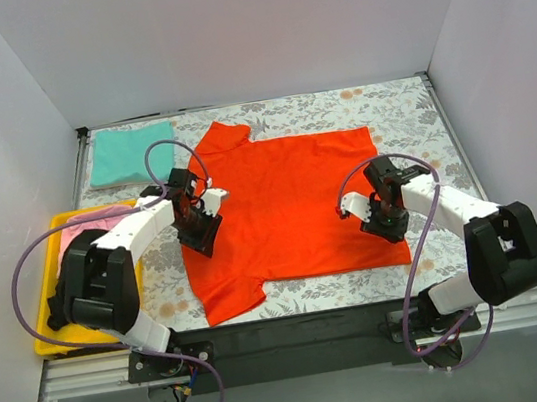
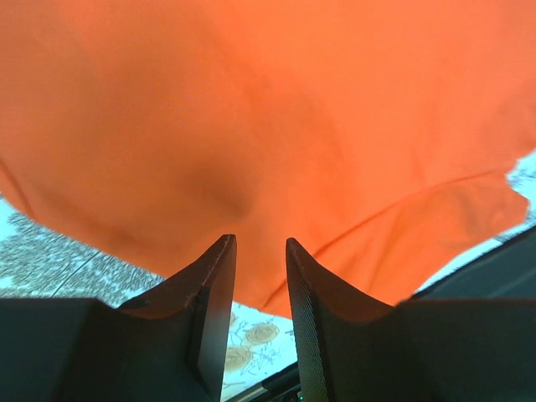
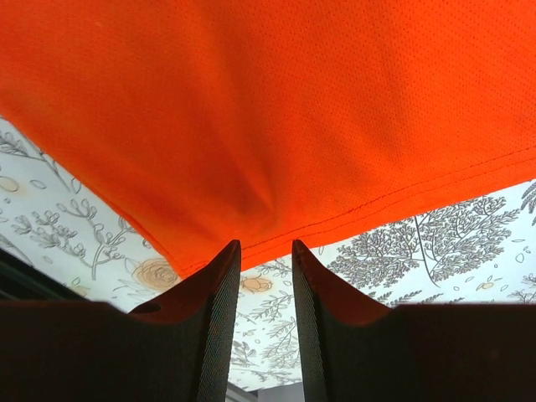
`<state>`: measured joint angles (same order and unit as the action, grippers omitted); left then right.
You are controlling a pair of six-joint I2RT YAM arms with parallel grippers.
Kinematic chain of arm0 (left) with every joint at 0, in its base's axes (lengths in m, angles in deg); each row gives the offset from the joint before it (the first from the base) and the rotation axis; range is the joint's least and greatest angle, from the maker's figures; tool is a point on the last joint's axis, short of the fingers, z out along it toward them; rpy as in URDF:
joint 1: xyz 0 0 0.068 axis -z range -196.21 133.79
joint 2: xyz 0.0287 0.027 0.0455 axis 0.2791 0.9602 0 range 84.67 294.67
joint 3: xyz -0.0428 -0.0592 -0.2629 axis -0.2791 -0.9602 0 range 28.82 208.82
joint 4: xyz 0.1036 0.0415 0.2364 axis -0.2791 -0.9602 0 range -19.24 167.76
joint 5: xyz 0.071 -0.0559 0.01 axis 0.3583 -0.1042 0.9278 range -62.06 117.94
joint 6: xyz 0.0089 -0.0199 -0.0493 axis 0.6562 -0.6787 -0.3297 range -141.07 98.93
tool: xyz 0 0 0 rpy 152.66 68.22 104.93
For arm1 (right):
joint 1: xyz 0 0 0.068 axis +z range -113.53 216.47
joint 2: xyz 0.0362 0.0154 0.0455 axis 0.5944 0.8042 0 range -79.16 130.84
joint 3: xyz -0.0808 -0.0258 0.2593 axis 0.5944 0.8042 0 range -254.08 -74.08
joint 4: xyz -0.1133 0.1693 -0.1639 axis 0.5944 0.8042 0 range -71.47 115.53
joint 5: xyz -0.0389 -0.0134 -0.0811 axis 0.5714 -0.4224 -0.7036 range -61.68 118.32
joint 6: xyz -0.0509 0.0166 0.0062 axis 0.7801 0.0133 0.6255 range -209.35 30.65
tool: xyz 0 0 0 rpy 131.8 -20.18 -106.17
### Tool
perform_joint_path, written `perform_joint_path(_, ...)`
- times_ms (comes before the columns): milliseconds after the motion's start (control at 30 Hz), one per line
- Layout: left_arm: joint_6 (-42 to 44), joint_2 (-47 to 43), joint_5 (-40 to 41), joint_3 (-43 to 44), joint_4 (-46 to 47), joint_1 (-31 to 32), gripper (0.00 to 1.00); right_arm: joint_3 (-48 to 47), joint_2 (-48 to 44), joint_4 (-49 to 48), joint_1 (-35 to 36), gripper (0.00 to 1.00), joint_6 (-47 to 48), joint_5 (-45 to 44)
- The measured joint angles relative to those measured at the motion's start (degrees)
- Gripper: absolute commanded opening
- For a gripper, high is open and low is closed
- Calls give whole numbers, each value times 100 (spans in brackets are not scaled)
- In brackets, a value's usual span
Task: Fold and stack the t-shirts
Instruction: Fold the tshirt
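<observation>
Over orange-red t-shirt: left claw, right claw both narrowly parted, tips at cloth edge.

My bench is covered with a grey floral cloth, printed with leafy sprigs, grey trees and pale peach roses, and it lies flat right out to the back and side edges. In the left wrist view a strip of that print is blurred; in the right wrist view the same cloth is sharp enough to make out single branches. My yellow plastic tray sits on the cloth at the left edge, toward the near side, and only part of its rim shows. Plain white walls close in the back and both sides. Along the near edge runs a black strip, with a metal rail just in front of it.
</observation>
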<state>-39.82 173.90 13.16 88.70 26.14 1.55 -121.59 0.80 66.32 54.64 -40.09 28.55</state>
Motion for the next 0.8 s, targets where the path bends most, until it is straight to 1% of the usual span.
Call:
perform_joint_path(100, -37, 201, 114, -278, 173, 0, 29, 186, 4, -173, 42, 37, 24, -181)
perform_joint_path(233, -13, 160, 232, -662, 175, 0, 29, 546, -15, -295, 151, 37, 50, -382)
perform_joint_path(433, 61, -269, 238, -951, 37, 2, 29, 990, -378, -304, 302, 36, 55, -531)
perform_joint_path(467, 83, -352, 238, -997, 20, 0, 29, 1032, -428, -295, 308, 34, 50, -538)
perform_joint_path(600, 151, -553, 232, -1174, -136, 2, 29, 1095, -538, -240, 323, 34, 48, -529)
perform_joint_path(700, 201, -649, 162, -1226, -330, 2, 31, 1088, -619, -136, 323, 37, 39, -461)
perform_joint_path(733, 210, -704, 107, -1217, -400, 2, 32, 1060, -664, -70, 323, 39, 42, -433)
perform_joint_path(767, 205, -756, 37, -1161, -503, 0, 38, 988, -710, 22, 321, 50, 42, -376)
perform_joint_path(800, 203, -785, -57, -1005, -669, 2, 41, 866, -761, 118, 315, 57, 17, -269)
